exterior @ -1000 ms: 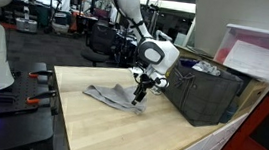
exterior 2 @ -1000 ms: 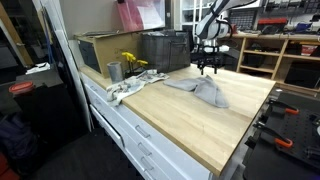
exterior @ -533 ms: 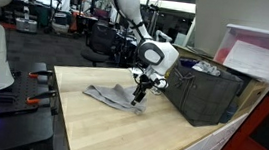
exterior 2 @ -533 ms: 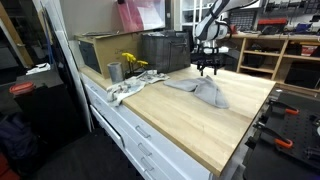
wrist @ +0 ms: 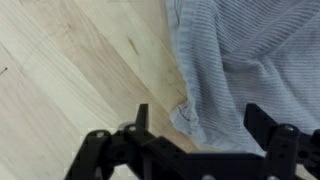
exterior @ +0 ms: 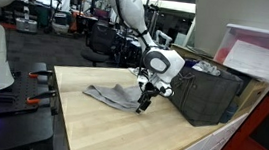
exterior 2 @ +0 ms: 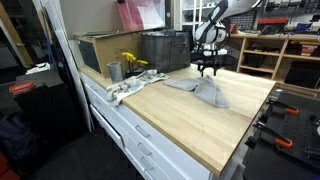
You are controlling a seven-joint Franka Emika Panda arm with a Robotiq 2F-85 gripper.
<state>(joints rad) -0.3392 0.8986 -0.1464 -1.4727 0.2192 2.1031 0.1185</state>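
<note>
Grey cloth [exterior: 110, 96] stretches lengthwise across the tabletop [exterior: 98, 134], its end nearest the crate [exterior: 208, 95] beneath the wide-open gripper [exterior: 142, 103].

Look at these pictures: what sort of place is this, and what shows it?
Probably a robotics lab or workshop: a wooden workbench, equipment shelves, and a robot gripper over a grey cloth.

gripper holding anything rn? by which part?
Nothing held. The gripper has its jaws open over the edge of the grey cloth on the wooden table.
</note>
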